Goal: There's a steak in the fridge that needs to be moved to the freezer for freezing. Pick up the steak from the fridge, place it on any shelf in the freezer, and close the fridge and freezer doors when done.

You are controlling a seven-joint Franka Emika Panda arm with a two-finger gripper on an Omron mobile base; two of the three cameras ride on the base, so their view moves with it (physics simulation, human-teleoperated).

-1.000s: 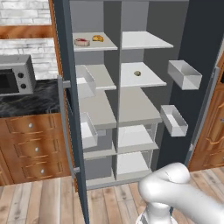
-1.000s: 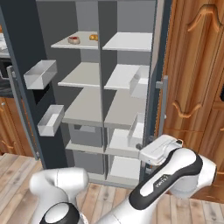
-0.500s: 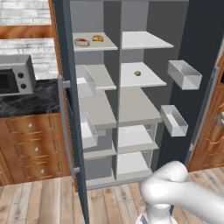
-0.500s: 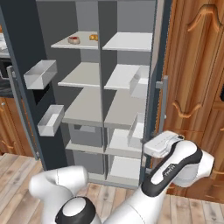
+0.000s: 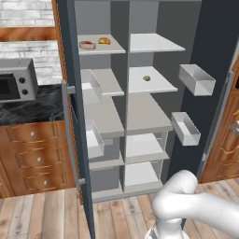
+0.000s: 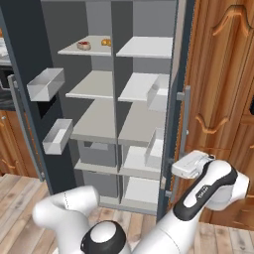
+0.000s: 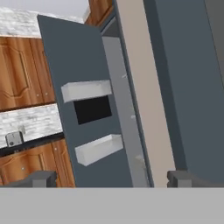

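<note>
While both doors (image 5: 70,116) stand open, a pastry (image 5: 104,41) flanks the steak (image 5: 87,45).

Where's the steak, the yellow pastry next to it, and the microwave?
steak (image 5: 87,45): left base view, middle of the red meat.
pastry (image 5: 104,41): left base view, its golden top.
microwave (image 5: 17,80): left base view, its front face.

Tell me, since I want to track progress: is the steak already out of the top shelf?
No, the steak lies on the top shelf beside a pastry.
</note>
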